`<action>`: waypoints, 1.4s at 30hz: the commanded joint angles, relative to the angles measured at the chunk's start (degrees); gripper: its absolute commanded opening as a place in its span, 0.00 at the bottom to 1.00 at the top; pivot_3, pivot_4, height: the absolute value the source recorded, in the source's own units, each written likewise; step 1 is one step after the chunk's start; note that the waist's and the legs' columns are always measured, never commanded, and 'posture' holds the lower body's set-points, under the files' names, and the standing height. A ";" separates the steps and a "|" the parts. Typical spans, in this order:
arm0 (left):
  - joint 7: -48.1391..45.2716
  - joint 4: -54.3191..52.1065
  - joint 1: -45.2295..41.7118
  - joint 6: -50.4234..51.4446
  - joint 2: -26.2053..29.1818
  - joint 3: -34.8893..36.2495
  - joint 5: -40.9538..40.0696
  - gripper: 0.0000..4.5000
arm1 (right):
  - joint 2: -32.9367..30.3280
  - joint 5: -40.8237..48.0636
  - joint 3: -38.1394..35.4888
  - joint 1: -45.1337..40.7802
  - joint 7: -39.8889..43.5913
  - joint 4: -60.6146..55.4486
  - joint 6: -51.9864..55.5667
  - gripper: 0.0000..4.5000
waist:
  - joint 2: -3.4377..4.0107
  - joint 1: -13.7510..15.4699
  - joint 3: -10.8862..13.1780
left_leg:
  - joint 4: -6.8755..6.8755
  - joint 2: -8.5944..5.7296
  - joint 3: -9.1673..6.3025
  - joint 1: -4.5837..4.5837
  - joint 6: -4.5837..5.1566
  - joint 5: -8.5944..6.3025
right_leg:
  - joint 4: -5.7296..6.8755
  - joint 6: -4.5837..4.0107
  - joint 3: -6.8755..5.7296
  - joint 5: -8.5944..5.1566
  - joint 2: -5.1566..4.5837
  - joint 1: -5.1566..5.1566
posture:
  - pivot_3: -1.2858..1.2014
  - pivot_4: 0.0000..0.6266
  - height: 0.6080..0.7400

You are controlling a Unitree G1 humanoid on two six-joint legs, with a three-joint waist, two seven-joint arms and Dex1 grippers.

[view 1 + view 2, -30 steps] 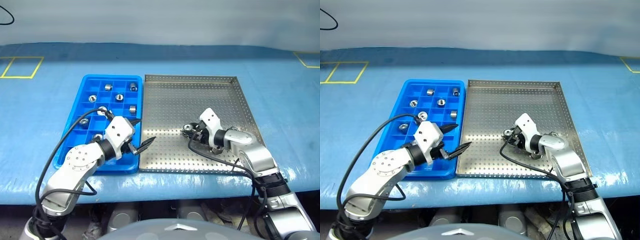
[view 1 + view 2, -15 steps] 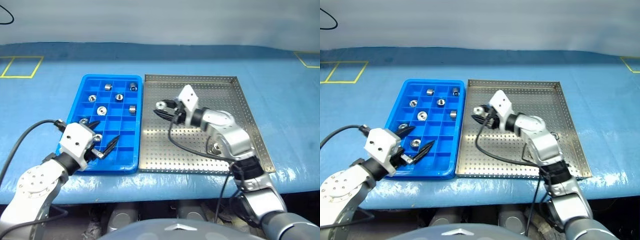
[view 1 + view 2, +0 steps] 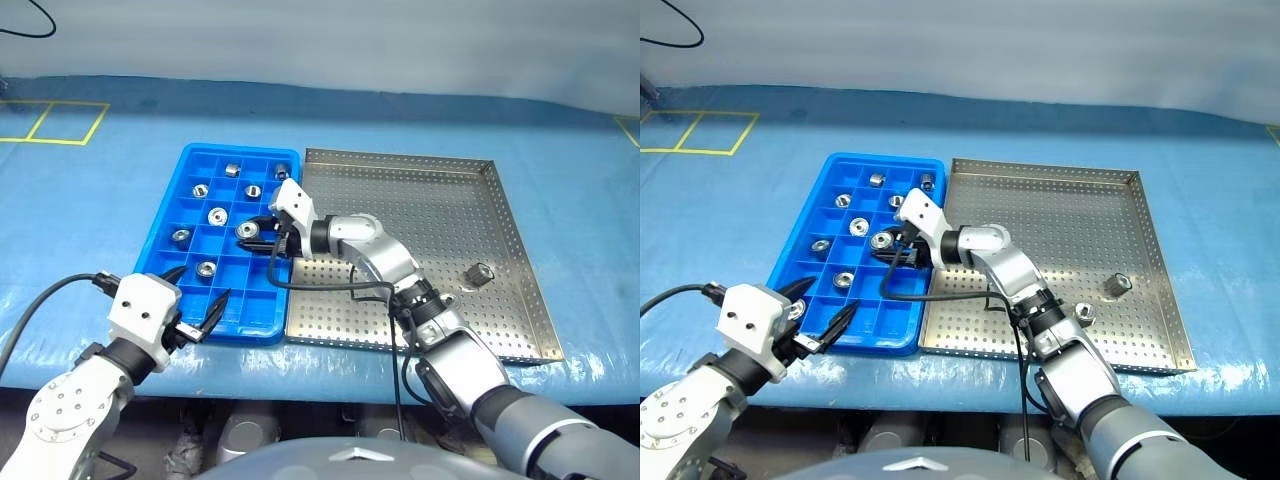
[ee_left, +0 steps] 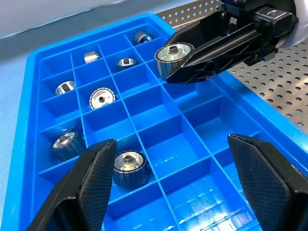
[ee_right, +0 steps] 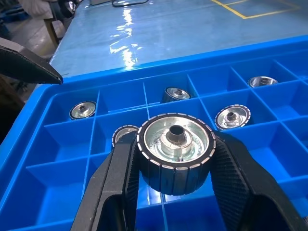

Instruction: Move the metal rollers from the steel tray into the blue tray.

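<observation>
Right pincer [image 3: 262, 232] clamped tight on one roller [image 4: 173, 55], now carried off steel tray [image 3: 420, 190] and held over middle of blue tray [image 3: 165, 265]. Only drop into empty box judged left. Left pincer [image 3: 197, 298] spread wide, nothing held, pulled back to near end of blue tray. Eight rollers seen in boxes. Two more rollers [image 3: 478, 274] left on steel tray. Both trays set on blue tabletop [image 3: 90, 190].

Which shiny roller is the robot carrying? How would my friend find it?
Find the blue tray left of the steel tray. Over its middle, near the edge beside the steel tray, the right gripper reaches in. The roller it holds is clamped between black jaws above the compartments, while the other rollers each sit down inside a square.
</observation>
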 commanded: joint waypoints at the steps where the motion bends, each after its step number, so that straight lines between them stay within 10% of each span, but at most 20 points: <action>1: 0.79 -3.18 0.22 -0.71 -0.15 -0.01 0.36 0.90 | 2.31 -0.53 -1.08 -3.07 0.99 3.99 -3.20 0.39 | 0.00 0.10 0.00 | -0.04 0.01 -0.05 0.00 -0.06 0.03 | 0.01 -0.03 -0.04 -0.02 0.01 0.00 | 0.60 0.24 1.00; 18: 1.70 -2.60 -0.91 0.05 0.53 -0.56 0.52 0.90 | 8.26 -3.01 -6.99 -11.77 -0.50 24.74 -8.70 0.39 | 0.04 0.07 0.02 | -0.52 0.05 -0.65 0.02 -0.49 0.28 | 0.05 -0.39 -0.36 -0.23 0.07 -0.03 | 0.60 0.24 1.00; 23: 1.45 -1.96 -2.22 0.28 0.91 -0.77 0.26 0.90 | 8.64 -3.87 -8.89 -11.82 -3.34 26.06 -11.81 0.72 | 0.05 0.03 0.03 | -0.52 0.05 -0.70 0.02 -0.52 0.30 | 0.06 -0.40 -0.38 -0.24 0.09 -0.01 | 0.59 0.24 1.00; 28: 0.93 -0.38 -5.19 0.53 1.56 -2.41 0.07 0.90 | 8.13 -3.11 -11.09 -11.15 -4.86 23.83 -11.86 0.72 | 0.06 -0.25 0.03 | -0.51 0.04 -0.73 0.02 -0.55 0.31 | 0.07 -0.40 -0.38 -0.23 0.09 0.00 | 0.58 0.24 1.00; 33: 0.60 2.16 -10.76 0.63 1.53 -6.55 -0.34 0.90 | 3.21 -2.06 -12.33 -4.67 -4.48 8.05 -9.19 0.72 | 0.08 -0.28 0.04 | -0.51 0.02 -0.85 -0.05 -0.55 0.31 | 0.06 -0.37 -0.41 -0.22 0.07 -0.01 | 0.56 0.24 1.00; 42: -3.21 11.67 -23.97 -1.14 0.67 -17.72 -0.30 0.90 | -25.45 -2.62 -16.96 19.24 -3.45 -34.66 10.83 0.72 | 0.24 -1.10 0.07 | -0.46 -0.09 -0.92 -0.22 -0.42 0.25 | -0.03 -0.25 -0.51 -0.14 -0.10 -0.03 | 0.49 0.24 1.00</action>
